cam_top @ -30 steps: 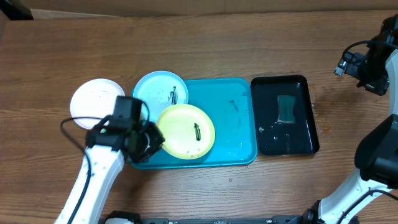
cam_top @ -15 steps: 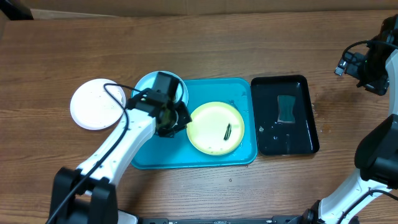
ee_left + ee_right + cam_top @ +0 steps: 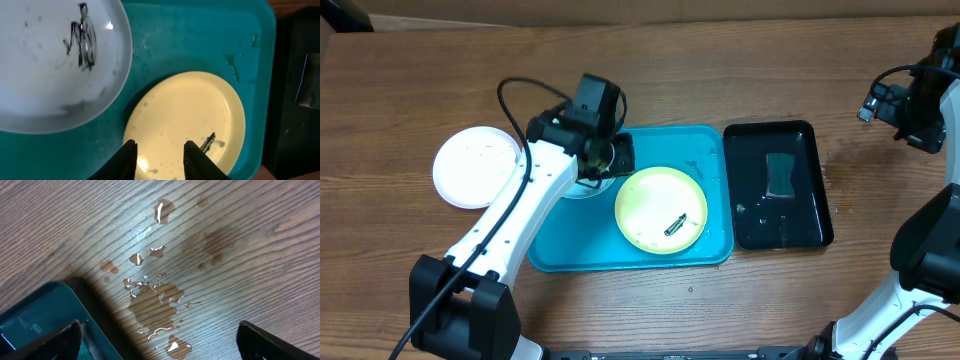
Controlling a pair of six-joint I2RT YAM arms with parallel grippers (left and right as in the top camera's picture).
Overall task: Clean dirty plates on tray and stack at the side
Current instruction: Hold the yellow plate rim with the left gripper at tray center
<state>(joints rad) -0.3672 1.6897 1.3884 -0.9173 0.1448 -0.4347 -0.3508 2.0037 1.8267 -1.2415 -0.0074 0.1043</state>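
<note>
left gripper (image 3: 159,162) spread, empty, moved toward table's far edge, by light blue plate (image 3: 45,65) | yellow-green plate (image 3: 660,208) slid rightward on tray (image 3: 692,150) (smear still on) | white plate (image 3: 475,167) toward table's left edge | cleaning unfinished

— What is under everything?
— A big brown wood table (image 3: 720,80). Thin dark lines run across it from side to side.
— Is it dry?
— Not all of it. Small puddles of water (image 3: 155,302) lie on the wood over on the right. Light shines white on them.
— What is past the table?
— A pale tan strip (image 3: 620,8) runs along the far edge. It is hard to tell what it is. A dark shape (image 3: 345,15) sits in the far left corner.
</note>
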